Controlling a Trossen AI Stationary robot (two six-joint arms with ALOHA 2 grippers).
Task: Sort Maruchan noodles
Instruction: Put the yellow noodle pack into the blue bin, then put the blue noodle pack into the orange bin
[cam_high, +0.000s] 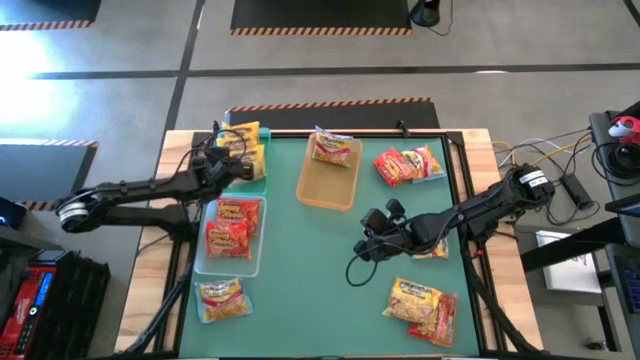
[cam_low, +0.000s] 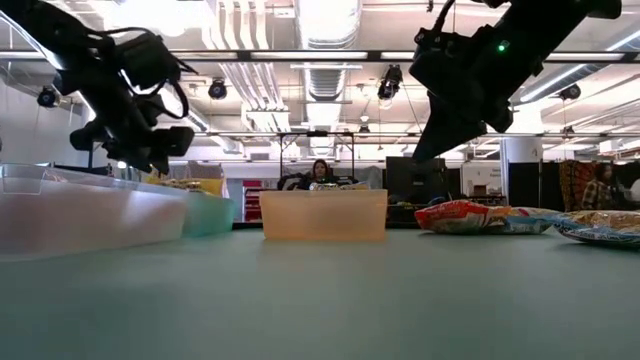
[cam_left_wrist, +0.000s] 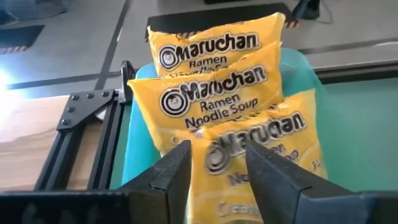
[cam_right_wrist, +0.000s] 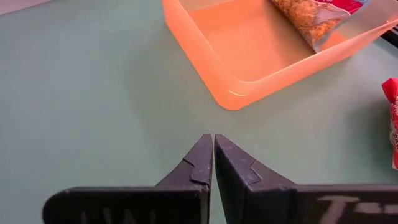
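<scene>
Left gripper (cam_left_wrist: 214, 168) over the teal tray (cam_high: 262, 176) at the table's far left corner, its fingers (cam_left_wrist: 171, 171) parted on either side of the nearest of three yellow Maruchan packets (cam_left_wrist: 214, 87) lying overlapped in that tray; whether it grips the packet cannot be told. Right gripper (cam_right_wrist: 213, 155) near the table's middle, fingers pressed together and holding nothing, above bare green mat (cam_high: 300, 290). Tan tray (cam_high: 325, 185) holds one orange-and-red packet (cam_high: 331, 147); clear tray (cam_high: 252, 255) holds red packets (cam_high: 230, 228); further packets (cam_high: 408, 165) lie loose on the mat.
</scene>
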